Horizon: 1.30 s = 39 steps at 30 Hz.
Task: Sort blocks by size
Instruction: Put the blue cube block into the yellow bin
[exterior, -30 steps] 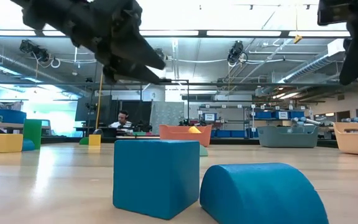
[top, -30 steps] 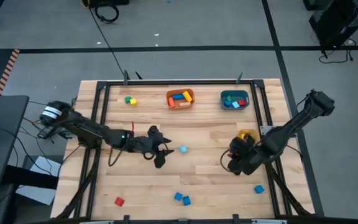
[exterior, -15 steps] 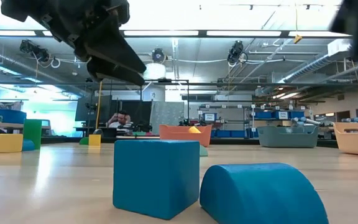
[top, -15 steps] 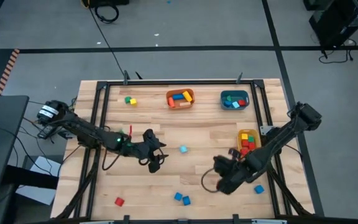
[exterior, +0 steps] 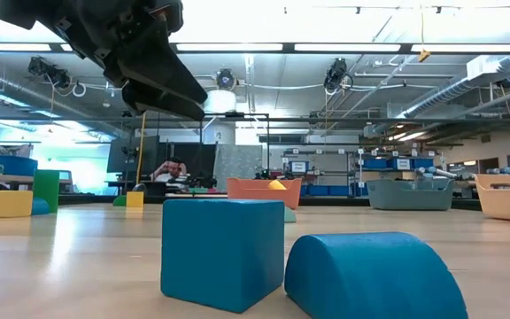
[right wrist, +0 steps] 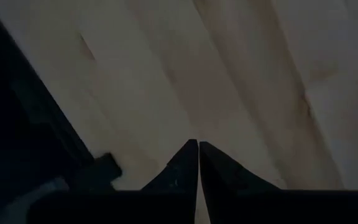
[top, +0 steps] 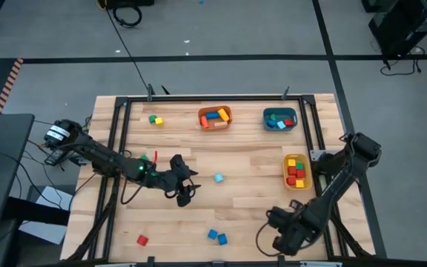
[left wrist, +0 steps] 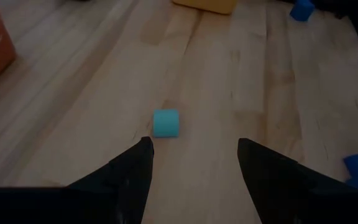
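The left gripper [top: 186,194] hovers over the middle of the wooden table [top: 236,159], its two dark fingers [left wrist: 132,174] spread apart with nothing between them; just ahead of them, in the left wrist view, lies a small light blue block [left wrist: 166,122], which in the high view sits a little to the gripper's right [top: 218,178], near but not touching it.

The right gripper [top: 286,241] is low over the table's front right area, close to the edge; its fingertips [right wrist: 188,163] are pressed together above bare wood and hold nothing.

The remaining loose blocks are scattered: a red block [top: 142,239] near the front left; two blue blocks [top: 216,236] just beside each other at the front centre, which fill the foreground of the low view as a cube [exterior: 222,251] and a round-topped piece [exterior: 374,276]; a green and yellow pair [top: 155,119] at the back left.

Along the back edge stand an orange bin [top: 215,118] with red, blue and yellow pieces and a teal bin [top: 279,119] with what look like blue and red pieces, though they are too small to tell for sure; a yellow bin [top: 296,171] at the right edge holds red, yellow and green blocks.

Beyond the table, in the low view, a person [exterior: 172,168] is seated far off in the room.
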Each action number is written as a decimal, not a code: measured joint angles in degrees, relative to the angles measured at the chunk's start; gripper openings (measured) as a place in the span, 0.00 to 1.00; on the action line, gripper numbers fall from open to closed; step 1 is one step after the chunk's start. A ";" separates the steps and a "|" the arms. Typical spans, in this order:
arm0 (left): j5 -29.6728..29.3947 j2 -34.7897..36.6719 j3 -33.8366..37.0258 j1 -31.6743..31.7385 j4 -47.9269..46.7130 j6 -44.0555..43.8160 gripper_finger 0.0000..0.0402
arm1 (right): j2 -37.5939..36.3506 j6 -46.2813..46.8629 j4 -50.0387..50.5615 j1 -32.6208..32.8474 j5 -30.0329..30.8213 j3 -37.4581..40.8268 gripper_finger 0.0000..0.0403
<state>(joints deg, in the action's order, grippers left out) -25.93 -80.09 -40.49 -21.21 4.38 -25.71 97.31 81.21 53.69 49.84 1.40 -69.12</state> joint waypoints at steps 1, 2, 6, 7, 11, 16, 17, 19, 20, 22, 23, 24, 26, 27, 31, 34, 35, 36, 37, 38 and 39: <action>0.00 0.00 0.00 0.02 0.00 -0.13 0.60 | 0.13 2.75 1.20 0.89 -0.27 0.01 0.07; 0.00 0.00 0.00 0.02 0.01 -0.27 0.60 | 0.19 5.52 2.74 1.62 -1.14 0.02 0.08; 0.00 0.00 0.00 0.02 0.53 -0.36 0.60 | 0.08 13.06 8.39 4.59 -3.82 0.04 0.13; 0.00 0.00 0.00 0.02 0.70 -0.39 0.60 | 0.04 14.49 9.52 5.26 -3.84 0.04 0.16; 0.00 -0.02 0.00 0.02 0.80 -0.44 0.60 | 0.03 18.70 13.48 7.59 -4.06 0.07 0.29; 0.00 -0.02 0.00 0.02 0.92 -0.46 0.60 | -0.01 22.11 16.18 9.05 -5.62 0.13 0.47; 0.00 -0.02 0.00 0.02 0.92 -0.44 0.60 | -0.01 22.14 15.99 9.14 -5.67 0.13 0.51; 0.00 -0.02 0.00 0.02 0.92 -0.46 0.60 | -0.01 22.13 15.66 9.18 -5.70 0.17 0.58; 0.00 -0.02 0.00 0.02 0.98 -0.46 0.60 | -0.04 22.14 15.40 9.18 -5.96 0.53 0.62; 0.00 -0.02 0.00 0.02 1.39 -0.46 0.60 | -0.06 22.16 14.97 9.29 -6.78 1.73 0.67; 0.00 -0.02 0.00 0.02 1.64 -0.48 0.60 | -0.06 22.15 14.15 9.39 -7.48 2.65 0.70; 0.00 -0.02 0.00 0.02 1.89 -0.48 0.60 | -0.06 22.07 12.95 9.40 -8.48 3.84 0.72; 0.00 -0.02 0.00 0.02 2.02 -0.50 0.60 | -0.06 21.86 10.51 9.42 -11.14 6.36 0.75; 0.00 -0.02 0.00 0.02 2.01 -0.50 0.60 | -0.06 21.85 9.13 9.41 -12.24 7.55 0.76; 0.00 -0.02 0.00 0.02 1.96 -1.10 0.60 | -0.03 21.18 2.14 9.48 -13.59 11.54 0.77; 0.00 -0.02 0.00 0.02 1.95 -1.29 0.60 | -0.03 20.72 -3.28 9.47 -15.79 14.12 0.76; 0.00 -0.02 0.00 0.02 1.95 -1.29 0.60 | -0.03 20.69 -4.42 9.47 -16.47 14.80 0.75; 0.00 -0.02 0.00 0.02 1.93 -1.29 0.60 | -0.03 20.75 -5.66 9.47 -16.81 15.41 0.74; 0.00 -0.02 0.00 0.02 1.92 -1.29 0.60 | -0.03 20.82 -6.48 9.47 -16.99 15.90 0.73; 0.00 -0.02 0.00 0.02 1.93 -1.29 0.60 | -0.03 20.94 -7.01 9.47 -17.06 16.32 0.71; 0.00 -0.02 0.00 0.02 1.92 -1.29 0.60 | -0.03 20.91 -7.41 9.47 -17.17 16.61 0.70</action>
<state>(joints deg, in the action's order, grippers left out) -25.93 -80.12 -40.49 -21.19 6.31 -27.00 97.27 102.12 46.28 59.31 -15.77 -52.52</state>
